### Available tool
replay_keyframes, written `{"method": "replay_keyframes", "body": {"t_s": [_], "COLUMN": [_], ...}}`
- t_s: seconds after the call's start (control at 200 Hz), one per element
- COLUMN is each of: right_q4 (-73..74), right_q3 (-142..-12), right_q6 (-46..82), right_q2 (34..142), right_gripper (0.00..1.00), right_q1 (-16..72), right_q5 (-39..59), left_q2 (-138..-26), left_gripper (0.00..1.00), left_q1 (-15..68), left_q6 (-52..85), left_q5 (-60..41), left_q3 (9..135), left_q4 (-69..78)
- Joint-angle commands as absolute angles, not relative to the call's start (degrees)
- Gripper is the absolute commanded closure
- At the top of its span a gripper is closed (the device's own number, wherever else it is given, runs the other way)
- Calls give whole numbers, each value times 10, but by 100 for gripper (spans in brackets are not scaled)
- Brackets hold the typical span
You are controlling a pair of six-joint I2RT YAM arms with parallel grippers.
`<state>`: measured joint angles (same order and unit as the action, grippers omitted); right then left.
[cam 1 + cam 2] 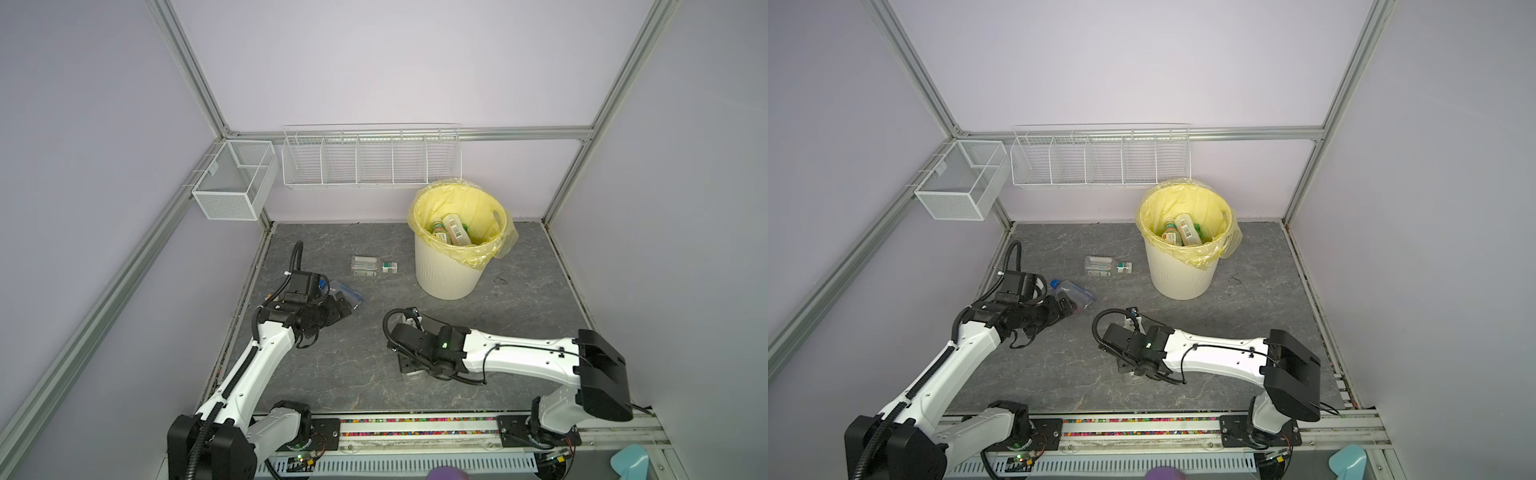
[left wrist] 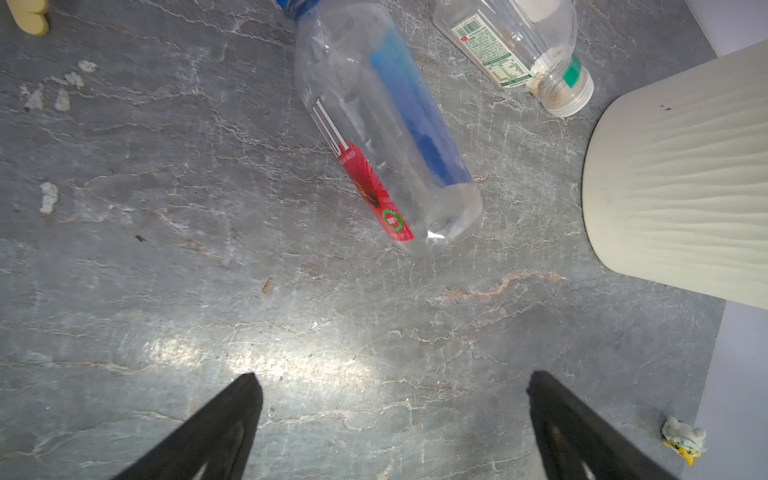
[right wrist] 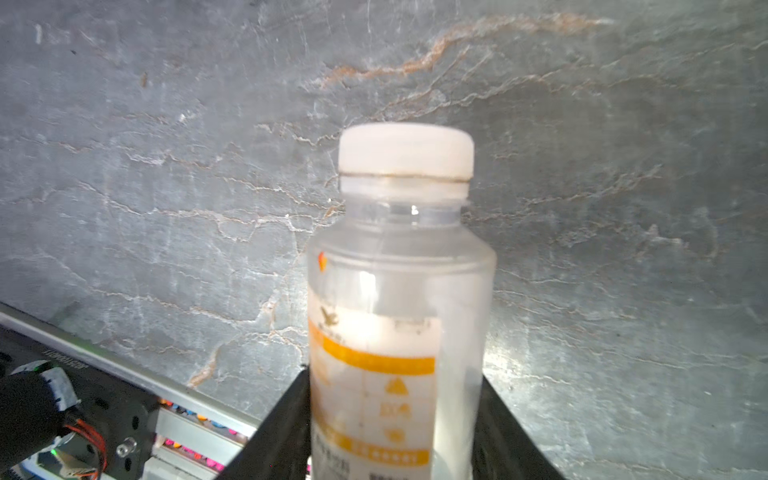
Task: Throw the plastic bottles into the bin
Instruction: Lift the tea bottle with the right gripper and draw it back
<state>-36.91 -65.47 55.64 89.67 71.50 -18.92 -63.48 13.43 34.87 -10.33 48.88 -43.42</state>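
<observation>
The bin (image 1: 449, 270) (image 1: 1183, 274) stands at the back right, lined with a yellow bag and holding several bottles (image 1: 451, 230). A clear bottle with a green-white label (image 1: 374, 266) (image 2: 515, 50) lies on the floor to its left. A clear blue-capped bottle with a blue and red label (image 1: 1071, 291) (image 2: 386, 133) lies just ahead of my left gripper (image 2: 392, 376) (image 1: 338, 309), which is open and empty. My right gripper (image 3: 395, 374) (image 1: 409, 365) points down near the middle front, its jaws pressed on both sides of a white-capped, orange-labelled bottle (image 3: 399, 291).
Two white wire baskets (image 1: 232, 183) (image 1: 370, 158) hang on the back and left walls. A small yellow-white toy figure (image 2: 683, 440) sits on the floor near the wall. The bin's ribbed wall (image 2: 673, 187) stands close beside the left gripper's reach. A metal rail (image 1: 415, 432) edges the front.
</observation>
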Motion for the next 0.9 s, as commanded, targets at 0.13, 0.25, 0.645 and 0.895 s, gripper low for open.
{"method": "replay_keyframes", "body": {"t_s": [0.13,0.25,0.645,0.895], "right_q4": [-406,-421,-439,-481], "right_q3": [-633,-627,-585,-590], "right_q6": [561,553,549,534], "right_q2": [787,735,569,499], "right_gripper": [44,44,45,44], "right_q1": [701,686,645,632], "right_q5": [-233,-248,-302,-332], "left_q2": [-639,-639,-635,-636], "left_gripper": [0,0,0,0], "left_q1": [129,129,128,128], "left_q6": [359,360,374,370], "left_q5": [-126,-125,-130,-129], "left_q3": [488,489,473,477], "left_q4": [-423,-425,-406,-408]}}
